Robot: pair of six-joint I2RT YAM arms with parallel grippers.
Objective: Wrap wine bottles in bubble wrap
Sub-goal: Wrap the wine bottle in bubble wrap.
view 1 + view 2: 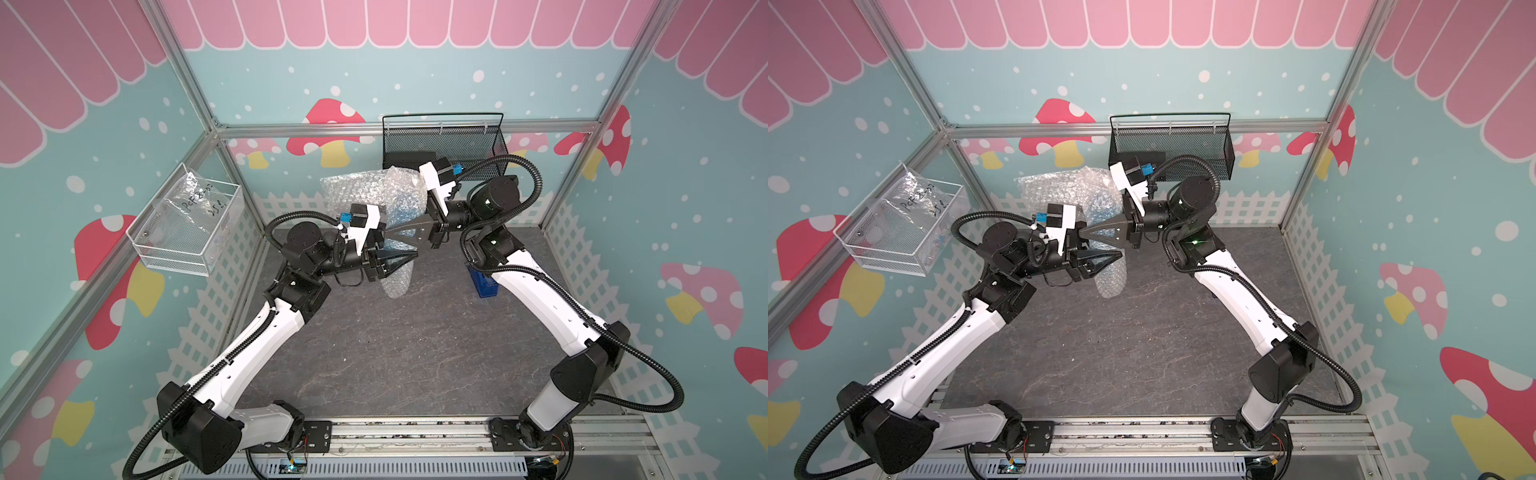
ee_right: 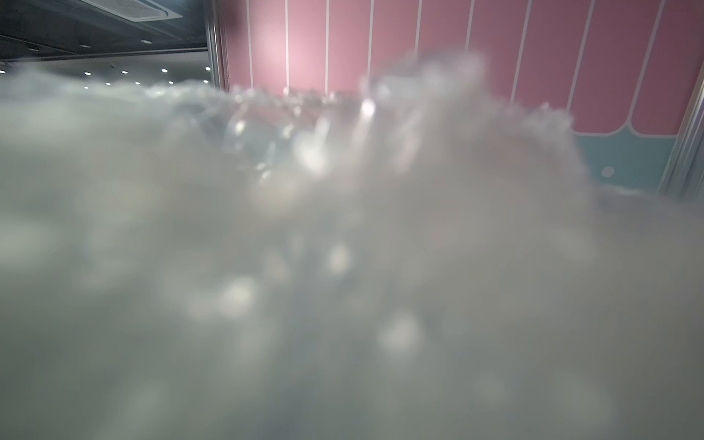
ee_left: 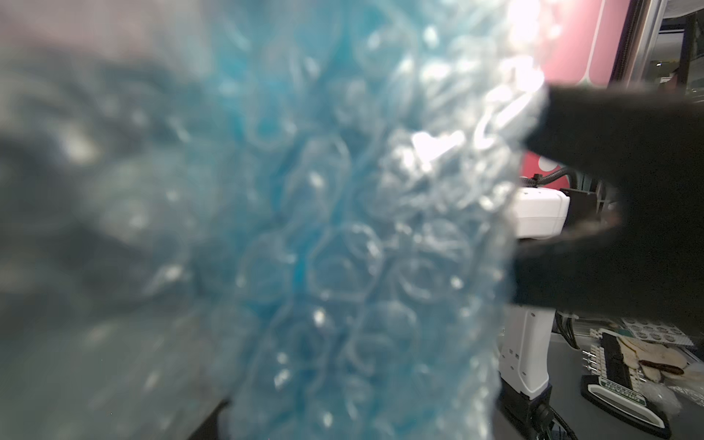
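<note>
The bubble wrap (image 1: 361,189) is bunched round the wine bottle, whose blue (image 1: 405,212) shows through it, and the bundle is held up off the grey table (image 1: 395,357). A loose tail of wrap (image 1: 397,286) hangs below. My left gripper (image 1: 415,254) reaches in from the left and is shut on the wrapped bundle. In the left wrist view, blue-tinted wrap (image 3: 324,228) fills most of the picture. My right gripper (image 1: 390,233) reaches in from the right at the bundle. Wrap (image 2: 343,266) covers its jaws in the right wrist view, so its grip is hidden.
A black mesh basket (image 1: 444,141) stands at the back wall. A white wire basket (image 1: 174,249) on the left wall holds a crinkled clear bag (image 1: 199,195). A blue tape dispenser (image 1: 482,284) sits on the table under the right arm.
</note>
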